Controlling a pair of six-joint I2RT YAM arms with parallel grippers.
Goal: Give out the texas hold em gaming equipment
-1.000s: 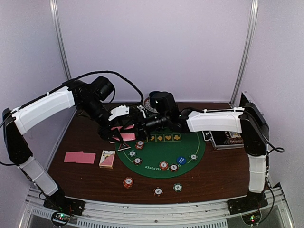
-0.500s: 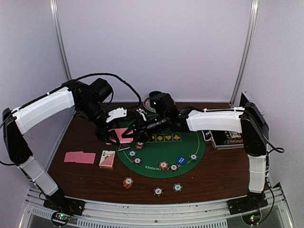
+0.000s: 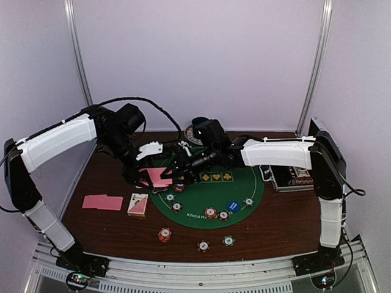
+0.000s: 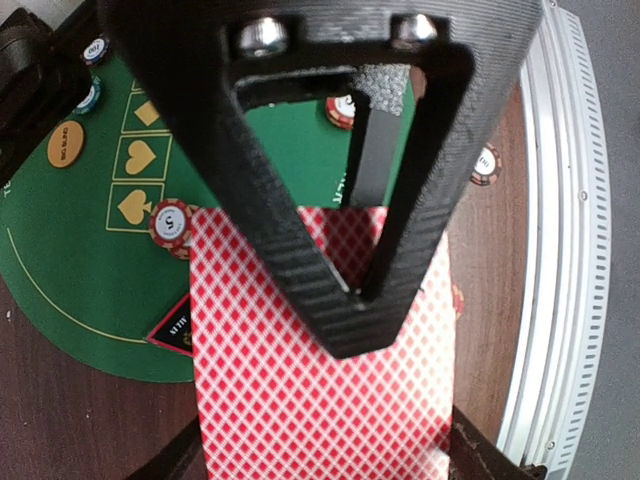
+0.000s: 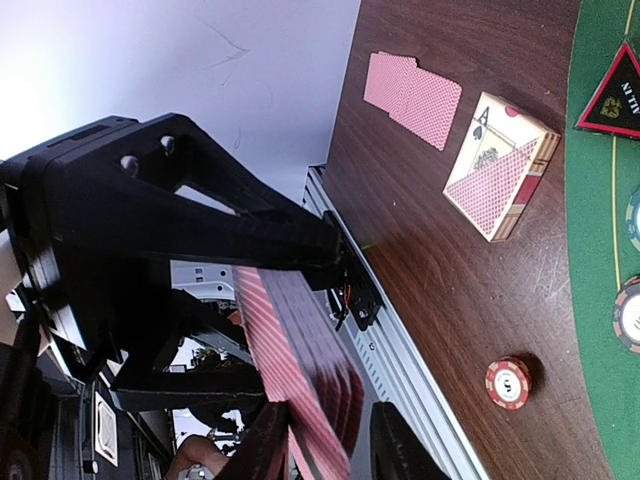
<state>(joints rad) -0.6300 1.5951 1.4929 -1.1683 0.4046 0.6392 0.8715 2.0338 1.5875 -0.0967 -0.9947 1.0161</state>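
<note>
My left gripper point(image 3: 146, 177) point(image 4: 330, 462) is shut on a deck of pink-backed playing cards point(image 3: 158, 177) point(image 4: 300, 420), held above the left rim of the green mat. The right gripper point(image 3: 173, 169) point(image 5: 335, 445) meets it from the right. Its jaws straddle the deck's fanned edge point(image 5: 300, 380), and a gap shows beside one finger. One right fingertip point(image 4: 350, 325) lies over the top card. Two dealt cards point(image 3: 102, 202) point(image 5: 412, 90) lie on the left. Striped chips point(image 3: 165, 234) point(image 3: 211, 212), a blue disc point(image 3: 233, 206), an orange disc point(image 4: 65, 143) and a black-red triangle marker point(image 4: 175, 325) point(image 5: 615, 95) lie around.
A card box showing an ace point(image 3: 138, 204) point(image 5: 500, 165) lies beside the round green mat point(image 3: 195, 201). A dark cup on a patterned saucer point(image 3: 197, 125) stands at the back behind the right arm. A black case point(image 3: 293, 178) sits at the right edge.
Both grippers stayed together at the deck and barely moved. The deck's pink back now shows more from above.
</note>
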